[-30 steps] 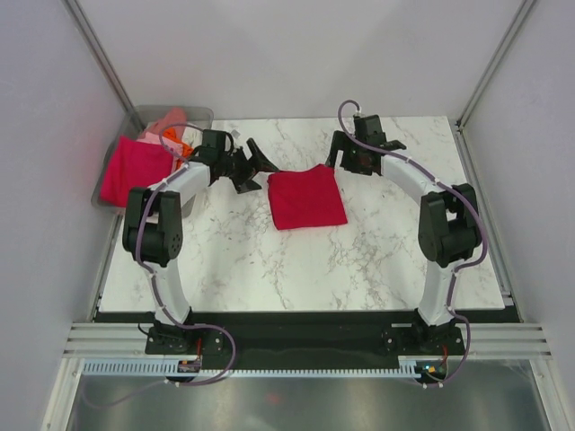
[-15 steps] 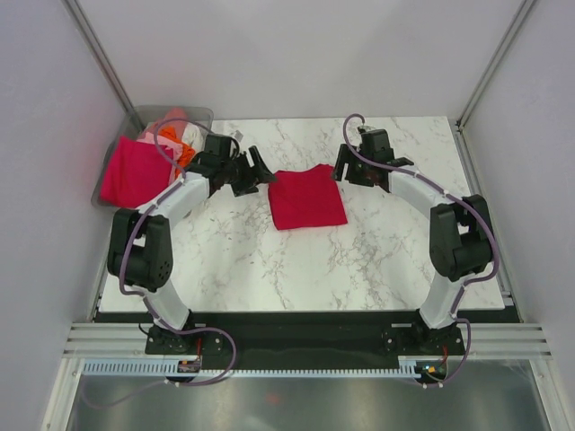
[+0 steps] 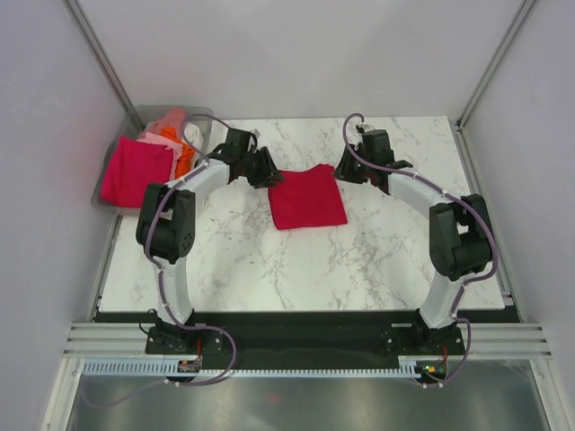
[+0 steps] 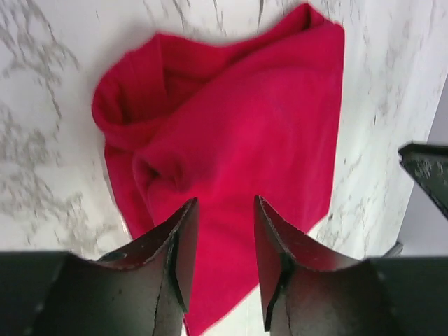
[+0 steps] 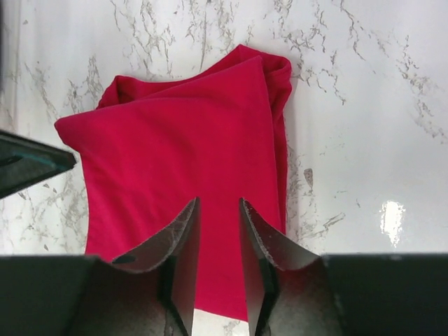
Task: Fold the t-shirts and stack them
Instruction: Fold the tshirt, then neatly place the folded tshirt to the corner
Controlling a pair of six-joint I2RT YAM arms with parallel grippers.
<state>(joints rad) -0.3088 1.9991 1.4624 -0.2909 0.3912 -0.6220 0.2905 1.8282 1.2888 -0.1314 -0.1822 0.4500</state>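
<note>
Mid-table, a bit toward 12 o'clock: crimson shirt (image 3: 307, 196) folded to a rough square, flat on the marble table (image 3: 359, 260). Left gripper (image 3: 268, 171) is over its 10 o'clock corner, fingers slightly apart, nothing pinched; red cloth shows through the gap in the wrist view. Right gripper (image 3: 349, 169) at the 2 o'clock corner, same: narrow gap, empty. Bin (image 3: 144, 111) off the table's 10 o'clock corner holds a magenta shirt (image 3: 135, 171) draped over its near rim, with the orange shirt (image 3: 184, 164), pale pink shirt (image 3: 162, 135) and white shirt (image 3: 193, 135) bunched behind.
</note>
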